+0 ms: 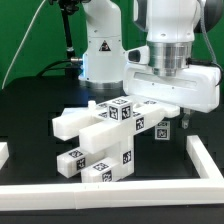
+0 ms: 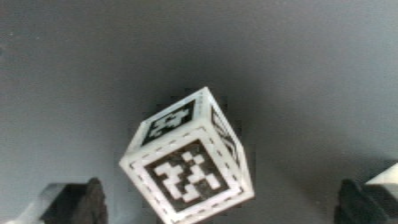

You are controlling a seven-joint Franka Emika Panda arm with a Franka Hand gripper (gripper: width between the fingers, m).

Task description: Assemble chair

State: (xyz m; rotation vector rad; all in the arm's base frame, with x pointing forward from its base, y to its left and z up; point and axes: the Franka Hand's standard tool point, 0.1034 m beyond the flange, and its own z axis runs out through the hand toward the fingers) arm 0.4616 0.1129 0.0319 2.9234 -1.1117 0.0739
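Observation:
The chair lies on its side, joined but for one loose block, in the middle of the black table: white slabs, bars and blocks with black-and-white tags. My gripper [image 1: 170, 116] hangs just above the loose block by the chair's end on the exterior view's right. In the wrist view a white tagged block [image 2: 185, 158] stands tilted, with tags on three faces. My gripper [image 2: 222, 205] is open, and its dark fingers [image 2: 71, 203] stand wide on either side of the block, with a gap on both sides. Nothing is held.
Long low white border rails run along the front [image 1: 110, 194], the exterior view's right [image 1: 205, 160] and its left [image 1: 4, 154]. The robot's white base [image 1: 100, 50] stands behind the chair.

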